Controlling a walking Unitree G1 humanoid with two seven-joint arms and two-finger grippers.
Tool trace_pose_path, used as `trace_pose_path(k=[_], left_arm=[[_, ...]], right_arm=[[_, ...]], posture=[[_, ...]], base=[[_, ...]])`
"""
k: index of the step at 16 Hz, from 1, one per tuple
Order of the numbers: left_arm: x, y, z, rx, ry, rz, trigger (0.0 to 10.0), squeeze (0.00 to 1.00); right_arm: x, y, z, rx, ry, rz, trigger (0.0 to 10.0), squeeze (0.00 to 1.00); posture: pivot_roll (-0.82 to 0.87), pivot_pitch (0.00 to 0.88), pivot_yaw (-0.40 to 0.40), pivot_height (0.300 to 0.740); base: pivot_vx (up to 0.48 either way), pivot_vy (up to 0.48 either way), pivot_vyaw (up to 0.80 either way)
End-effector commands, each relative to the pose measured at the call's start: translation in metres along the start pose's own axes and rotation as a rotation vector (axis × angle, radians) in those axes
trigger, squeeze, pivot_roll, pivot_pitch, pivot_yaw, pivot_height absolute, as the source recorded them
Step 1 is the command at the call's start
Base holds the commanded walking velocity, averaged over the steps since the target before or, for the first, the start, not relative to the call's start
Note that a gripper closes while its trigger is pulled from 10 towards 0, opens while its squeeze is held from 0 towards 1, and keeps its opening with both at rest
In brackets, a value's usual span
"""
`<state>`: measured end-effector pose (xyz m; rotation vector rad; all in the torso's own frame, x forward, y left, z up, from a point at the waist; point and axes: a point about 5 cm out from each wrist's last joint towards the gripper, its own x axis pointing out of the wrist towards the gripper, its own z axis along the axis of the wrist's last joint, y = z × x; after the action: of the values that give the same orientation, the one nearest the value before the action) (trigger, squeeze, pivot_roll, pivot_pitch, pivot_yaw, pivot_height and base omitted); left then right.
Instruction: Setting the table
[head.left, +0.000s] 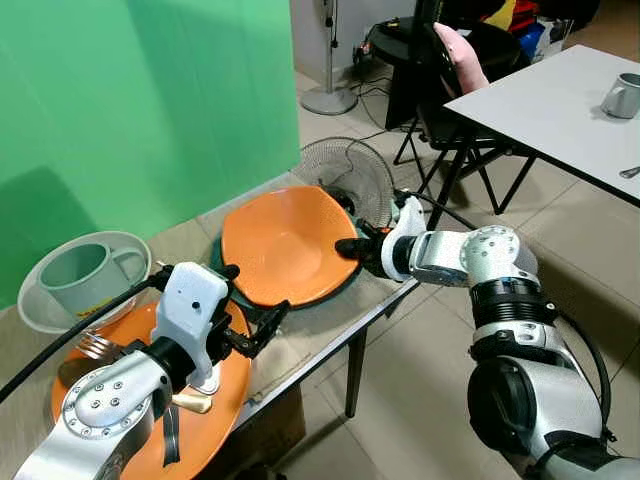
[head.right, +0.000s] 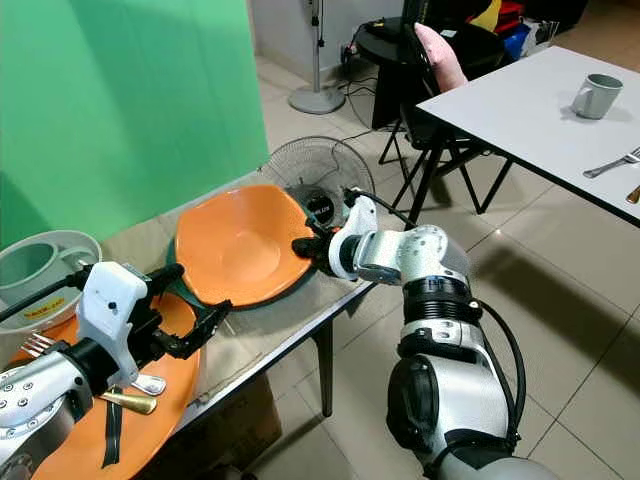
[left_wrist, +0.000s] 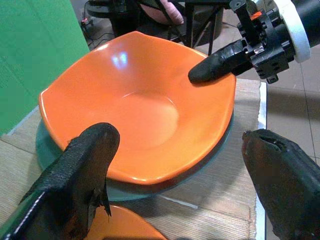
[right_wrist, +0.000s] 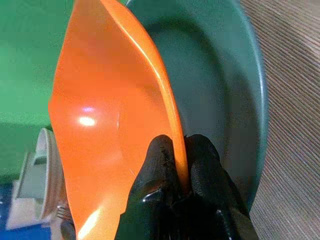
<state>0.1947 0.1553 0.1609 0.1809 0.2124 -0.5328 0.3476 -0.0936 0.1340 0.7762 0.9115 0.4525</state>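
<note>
A wide orange bowl (head.left: 285, 245) rests tilted on a dark green plate (right_wrist: 235, 90) on the woven mat of the low table. My right gripper (head.left: 352, 247) is shut on the bowl's right rim, one finger inside and one beneath, and that side is raised off the green plate. My left gripper (head.left: 250, 300) stands open just in front of the bowl's near edge, touching nothing. Under my left arm lies a second orange plate (head.left: 225, 400) with a fork (head.left: 95, 347) and a gold spoon (head.left: 190, 403) on it.
A pale green mug (head.left: 85, 275) sits in a clear bowl at the far left. A floor fan (head.left: 350, 175) stands behind the table, whose front edge (head.left: 330, 345) runs close by. A green screen (head.left: 150, 100) backs the scene. A white table (head.left: 540, 110) with a mug (head.left: 622, 95) stands at right.
</note>
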Motion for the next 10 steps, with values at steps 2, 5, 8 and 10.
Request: trace_pose_path(k=[2, 5, 8, 10], left_arm=[[0.000, 0.003, 0.006, 0.025, -0.030, 0.020, 10.0, 0.33], [0.000, 0.007, 0.016, 0.010, -0.093, 0.058, 10.0, 0.33], [0.007, 0.002, 0.020, 0.002, -0.134, 0.053, 10.0, 0.33], [0.016, -0.002, 0.023, 0.017, -0.182, 0.078, 10.0, 0.33]], right_arm=[[-0.007, 0.017, 0.017, 0.067, -0.117, 0.113, 0.0, 0.00], [-0.035, 0.026, 0.037, 0.070, -0.318, 0.235, 0.0, 0.00], [-0.074, 0.025, 0.048, -0.069, -0.488, 0.215, 4.9, 0.00], [-0.114, 0.010, 0.046, -0.245, -0.628, 0.084, 10.0, 0.00]], posture=[[-0.02, 0.000, 0.052, 0.740], [-0.02, 0.000, 0.057, 0.740], [-0.05, 0.000, 0.074, 0.740], [-0.09, 0.000, 0.094, 0.740]], base=[[0.000, 0.000, 0.00], [0.000, 0.000, 0.00], [0.000, 0.000, 0.00], [0.000, 0.000, 0.00]])
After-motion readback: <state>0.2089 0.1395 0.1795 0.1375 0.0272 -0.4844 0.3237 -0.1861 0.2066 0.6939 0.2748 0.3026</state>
